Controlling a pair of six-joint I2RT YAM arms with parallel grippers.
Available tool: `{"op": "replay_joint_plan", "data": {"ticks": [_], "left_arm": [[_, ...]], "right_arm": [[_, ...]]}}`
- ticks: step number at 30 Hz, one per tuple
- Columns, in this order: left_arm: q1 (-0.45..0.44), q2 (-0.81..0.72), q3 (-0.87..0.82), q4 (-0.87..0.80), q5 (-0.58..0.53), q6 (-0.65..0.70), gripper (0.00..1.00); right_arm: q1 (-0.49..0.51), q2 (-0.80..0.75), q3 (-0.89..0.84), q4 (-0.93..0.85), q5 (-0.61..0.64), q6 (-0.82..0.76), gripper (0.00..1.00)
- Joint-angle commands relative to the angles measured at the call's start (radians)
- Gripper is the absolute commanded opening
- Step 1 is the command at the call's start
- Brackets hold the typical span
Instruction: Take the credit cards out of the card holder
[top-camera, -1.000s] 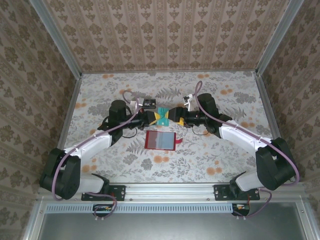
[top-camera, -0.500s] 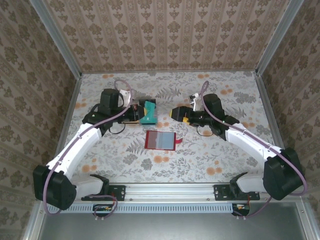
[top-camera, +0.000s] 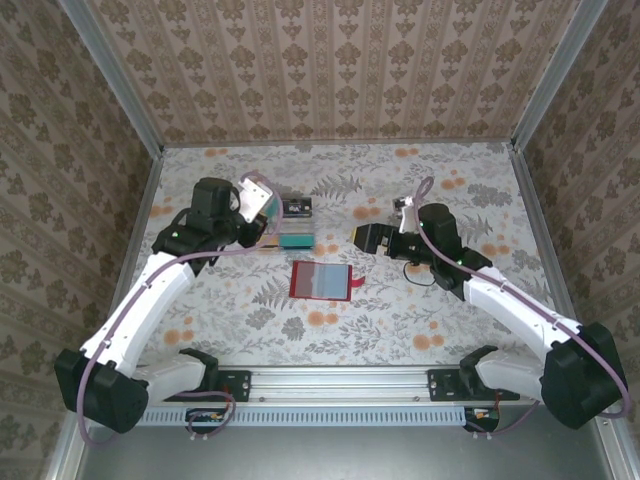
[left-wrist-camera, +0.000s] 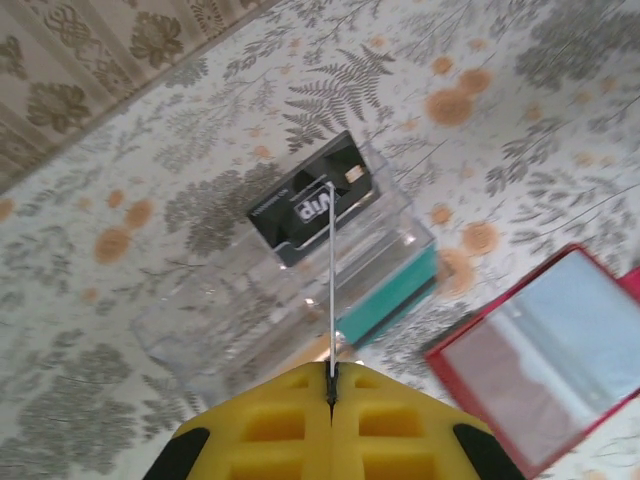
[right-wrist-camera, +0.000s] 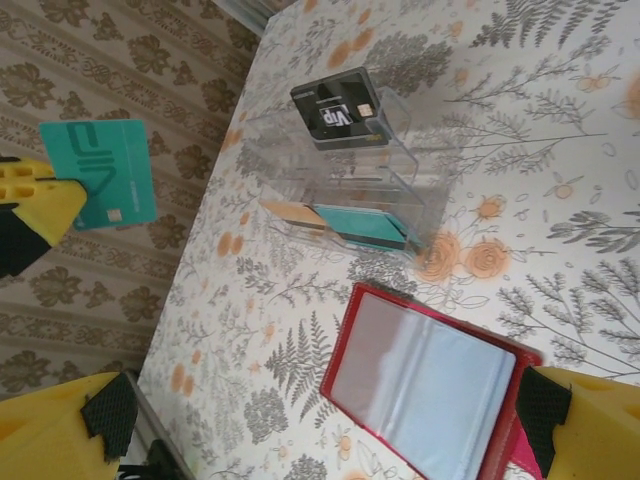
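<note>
Top external view: the card holder (top-camera: 322, 281) lies open and flat, panels up, so its pockets can be reached. They look empty, though the sheen makes that uncertain. Just beyond it stands a clear tray (left-wrist-camera: 200, 320), there to collect cards. Beyond the holder's right end the right gripper (top-camera: 366, 237) hangs with jaws apart. Beyond its left end, over the tray, the left gripper (left-wrist-camera: 331, 385) is clamped on a teal card (right-wrist-camera: 100, 172). It holds the card upright, probably to slot it in beside the black card (left-wrist-camera: 312, 198) and a second teal card (left-wrist-camera: 390, 300).
</note>
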Motion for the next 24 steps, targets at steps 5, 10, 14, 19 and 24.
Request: {"op": "replay_joint_plan", "data": {"ticks": [5, 10, 14, 19, 24], "left_arm": [[0.039, 0.067, 0.013, -0.035, -0.085, 0.389, 0.0], [0.085, 0.131, 0.024, -0.032, -0.059, 0.516, 0.0], [0.093, 0.179, 0.048, -0.037, -0.032, 0.591, 0.0], [0.105, 0.229, 0.075, -0.044, 0.012, 0.659, 0.0], [0.115, 0.269, 0.065, -0.003, 0.013, 0.745, 0.0]], "right_arm": [[-0.005, -0.072, -0.037, 0.06, 0.078, -0.084, 1.0], [-0.004, -0.083, -0.028, 0.06, 0.093, -0.127, 1.0], [-0.003, -0.077, -0.028, 0.062, 0.093, -0.134, 1.0], [-0.003, -0.059, -0.015, 0.052, 0.093, -0.143, 1.0], [-0.004, -0.04, 0.038, 0.013, 0.074, -0.148, 1.0]]}}
